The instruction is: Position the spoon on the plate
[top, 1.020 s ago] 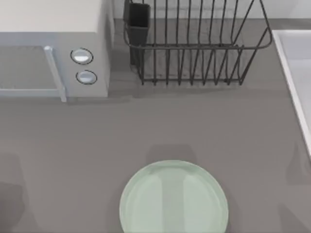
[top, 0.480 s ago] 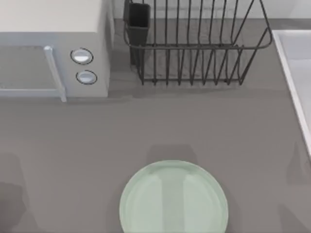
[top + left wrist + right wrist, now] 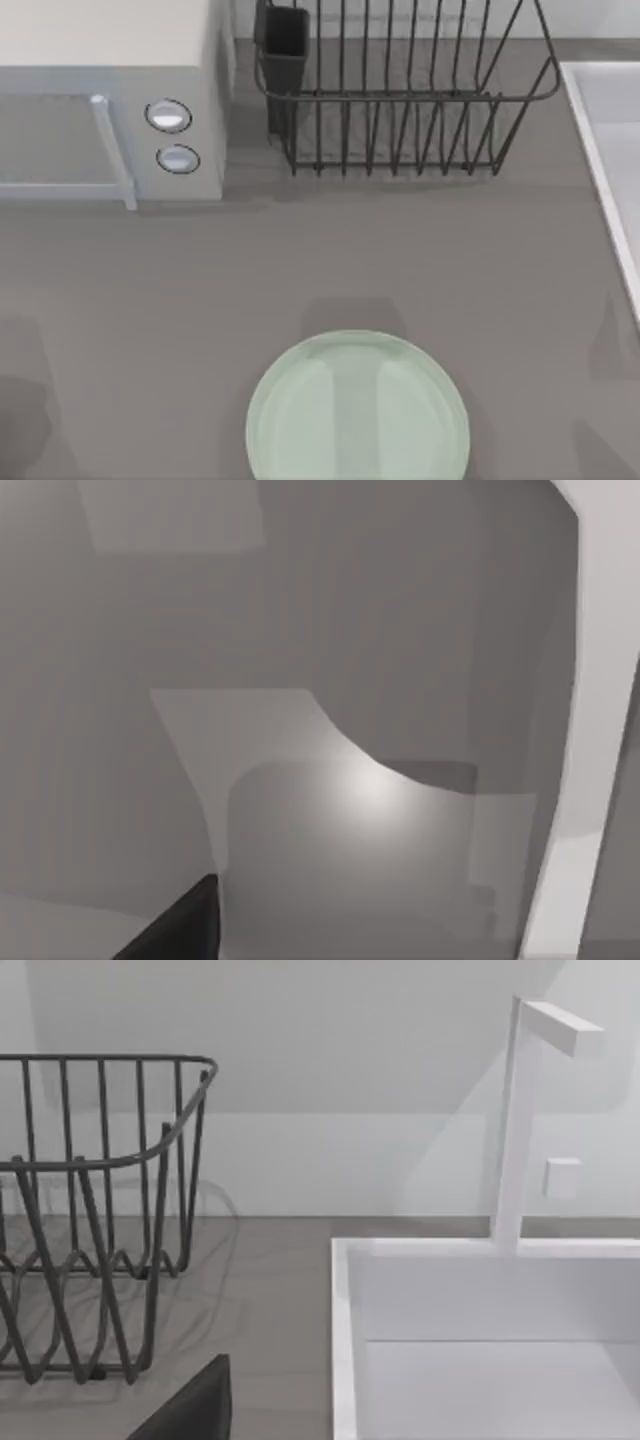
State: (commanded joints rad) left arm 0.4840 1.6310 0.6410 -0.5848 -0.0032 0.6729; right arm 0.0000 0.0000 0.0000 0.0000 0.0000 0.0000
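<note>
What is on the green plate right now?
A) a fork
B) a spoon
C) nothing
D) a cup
C: in the top view the plate sits near the front edge of the table with its pale green surface bare, and there is no spoon, cup or fork lying on it.

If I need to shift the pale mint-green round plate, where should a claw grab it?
Probably by the rim nearest the black wire dish rack. The pale mint-green round plate lies flat on the grey table, so only its edge offers a pinch; come in low from the rack side.
</note>
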